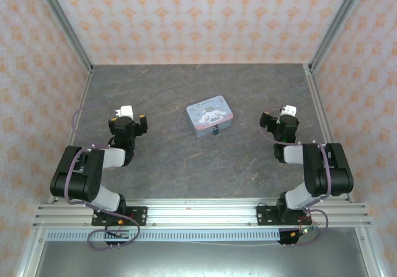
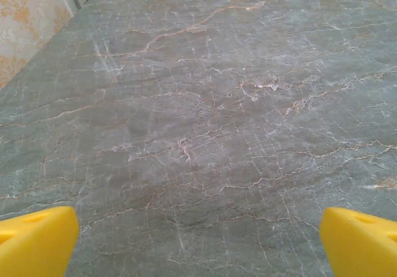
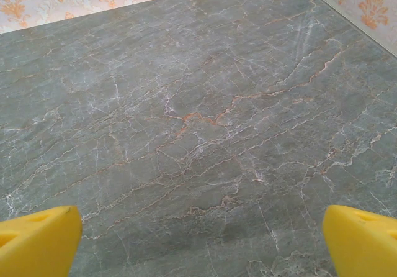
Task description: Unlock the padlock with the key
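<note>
The padlock (image 1: pixel 215 131), a tiny dark teal lock, sits at the near edge of a pale blue cartoon-printed tin (image 1: pixel 210 115) in the middle of the table. I cannot make out a key. My left gripper (image 1: pixel 130 118) rests well to the left of the tin, and my right gripper (image 1: pixel 276 119) rests to its right. Both are open and hold nothing. In the left wrist view the yellow fingertips (image 2: pixel 37 240) stand wide apart over bare table, with the left gripper (image 2: pixel 198 252) empty. The right gripper (image 3: pixel 200 249) is likewise empty, its fingertips (image 3: pixel 363 240) spread.
The dark marbled tabletop (image 1: pixel 186 165) is enclosed by patterned walls (image 1: pixel 198 16) and metal frame posts (image 1: pixel 65 25) at the back corners. An aluminium rail (image 1: pixel 198 213) runs along the near edge, carrying both arm bases.
</note>
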